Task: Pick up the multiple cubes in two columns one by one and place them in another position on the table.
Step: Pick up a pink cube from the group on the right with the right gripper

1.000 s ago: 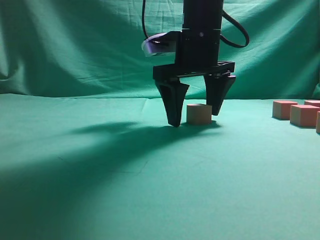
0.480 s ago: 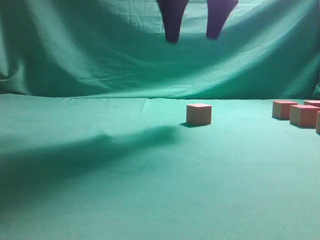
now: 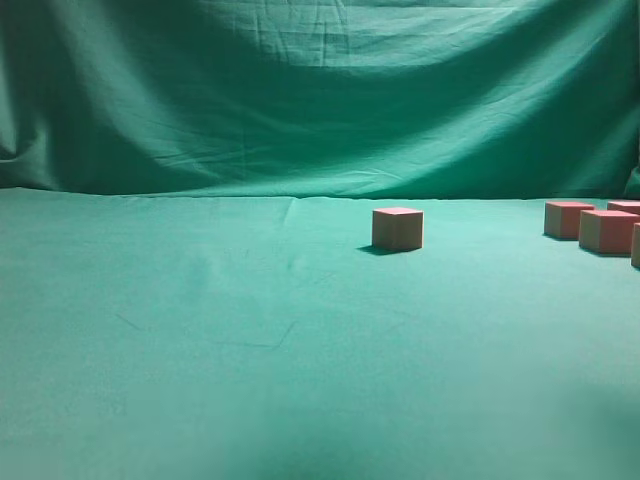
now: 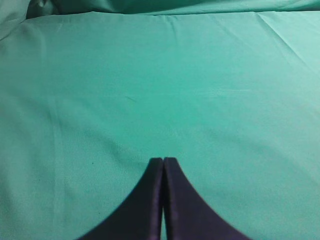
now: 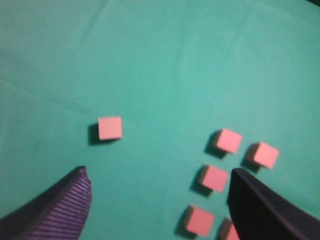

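Green table (image 5: 200, 60) bears a lone cube (image 5: 109, 128) below the right end effector (image 5: 160, 200), fingers spread, empty.

The table (image 3: 200, 330) is covered in matt green cloth, faintly creased. The cubes (image 5: 109, 128) are seen as plain and matt, pink-topped, with tan sides.

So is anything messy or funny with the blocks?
Nothing looks broken or tipped. One cube sits flat on the table, alone and well apart from the cluster of cubes. That looks deliberate rather than odd. The cluster's rows are a bit uneven, with some cubes slightly turned.
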Controlling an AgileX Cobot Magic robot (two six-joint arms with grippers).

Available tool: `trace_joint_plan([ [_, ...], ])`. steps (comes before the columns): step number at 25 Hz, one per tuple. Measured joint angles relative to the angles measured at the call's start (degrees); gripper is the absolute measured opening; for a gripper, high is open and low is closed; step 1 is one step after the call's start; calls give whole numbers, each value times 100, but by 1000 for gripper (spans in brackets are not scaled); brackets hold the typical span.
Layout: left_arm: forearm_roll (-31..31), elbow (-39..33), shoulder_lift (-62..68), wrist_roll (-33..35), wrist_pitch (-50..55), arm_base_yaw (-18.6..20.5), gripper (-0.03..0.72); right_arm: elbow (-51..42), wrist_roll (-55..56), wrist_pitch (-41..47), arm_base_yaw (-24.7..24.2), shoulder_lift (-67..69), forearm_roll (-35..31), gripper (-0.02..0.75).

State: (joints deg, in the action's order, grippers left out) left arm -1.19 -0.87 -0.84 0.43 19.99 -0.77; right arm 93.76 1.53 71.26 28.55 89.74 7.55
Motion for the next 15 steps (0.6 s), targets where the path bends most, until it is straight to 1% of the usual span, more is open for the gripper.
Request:
trace_joint_plan([
  [1, 0, 0, 0, 0, 0, 0, 0, -387, 13, 13, -142, -208, 0, 529],
  [2, 0, 0, 0, 0, 0, 0, 0, -778, 24, 13, -293, -439, 0, 545],
  [8, 0, 0, 0, 0, 0, 0, 0, -2907, 235, 2, -1142, -1447, 0, 545],
  [12, 0, 0, 0, 0, 0, 0, 0, -3980, 315, -242, -1622, -1754, 0, 545],
  [15, 0, 0, 0, 0, 0, 0, 0, -4575, 395, -565, -1805, -1790, -10, 545],
])
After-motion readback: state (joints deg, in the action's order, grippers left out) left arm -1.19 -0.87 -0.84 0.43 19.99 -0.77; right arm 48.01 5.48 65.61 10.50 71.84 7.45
